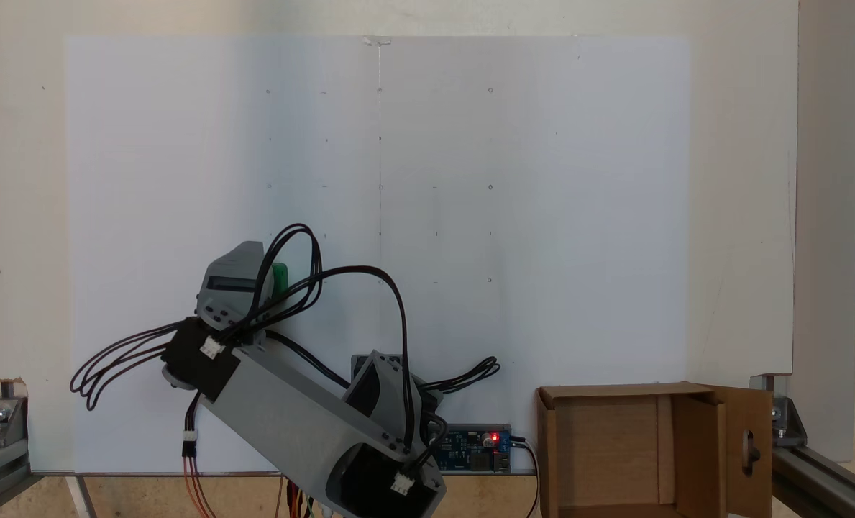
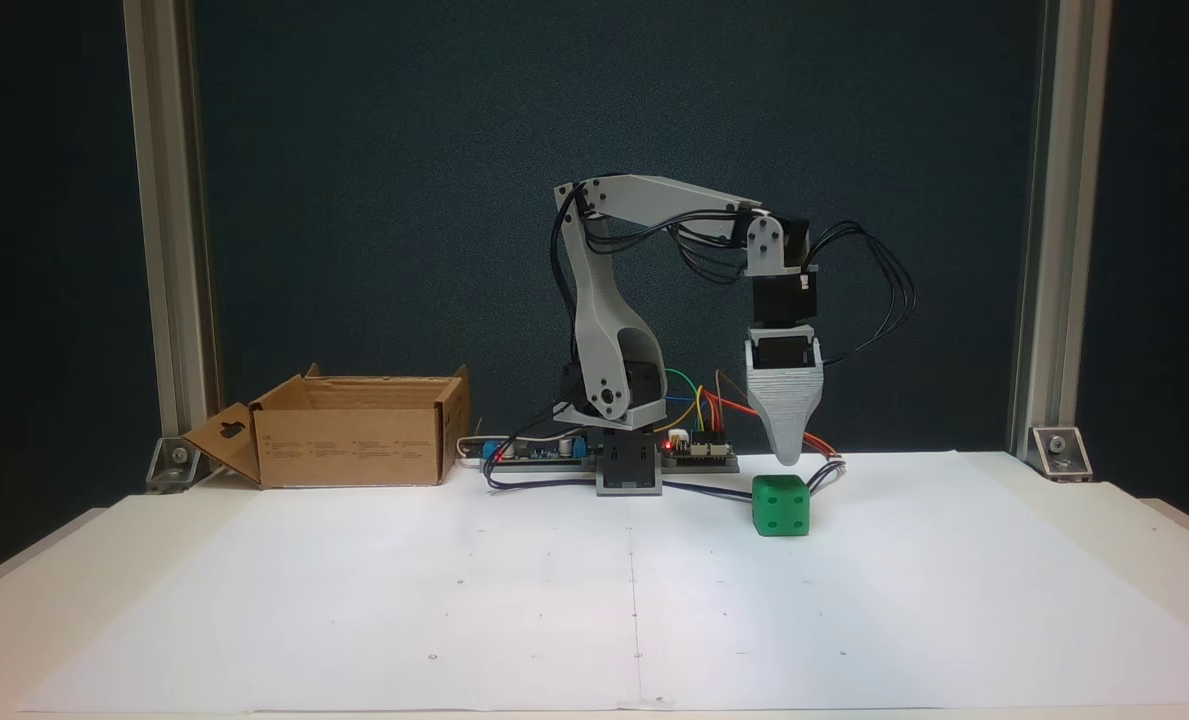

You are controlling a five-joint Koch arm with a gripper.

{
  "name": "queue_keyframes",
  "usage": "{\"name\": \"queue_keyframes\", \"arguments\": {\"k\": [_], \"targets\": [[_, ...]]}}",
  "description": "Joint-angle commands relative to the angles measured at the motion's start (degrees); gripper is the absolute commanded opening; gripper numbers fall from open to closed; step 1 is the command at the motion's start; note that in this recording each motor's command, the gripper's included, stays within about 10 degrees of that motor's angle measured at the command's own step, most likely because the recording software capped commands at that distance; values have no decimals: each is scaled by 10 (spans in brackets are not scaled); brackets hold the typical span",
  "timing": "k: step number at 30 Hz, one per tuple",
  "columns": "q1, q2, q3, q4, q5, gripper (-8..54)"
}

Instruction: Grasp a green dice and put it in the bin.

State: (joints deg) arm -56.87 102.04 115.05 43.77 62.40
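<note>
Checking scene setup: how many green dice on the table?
1. The green dice sits on the white paper right below the gripper; from above the arm mostly hides it. The bin's inside shows none.

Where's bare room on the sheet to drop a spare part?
Free: the white paper sheet in front of the brown cardboard box, and everything beyond the small green dice in a fixed view. Crowded: around the grey arm's gripper hanging over the dice, and the circuit boards.
</note>
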Motion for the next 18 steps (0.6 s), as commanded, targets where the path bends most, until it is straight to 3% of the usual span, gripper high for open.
{"name": "queue_keyframes", "arguments": {"k": [1, 18], "targets": [[0, 4, -10, -10, 40, 430], [1, -42, 9, -29, 40, 422]]}}
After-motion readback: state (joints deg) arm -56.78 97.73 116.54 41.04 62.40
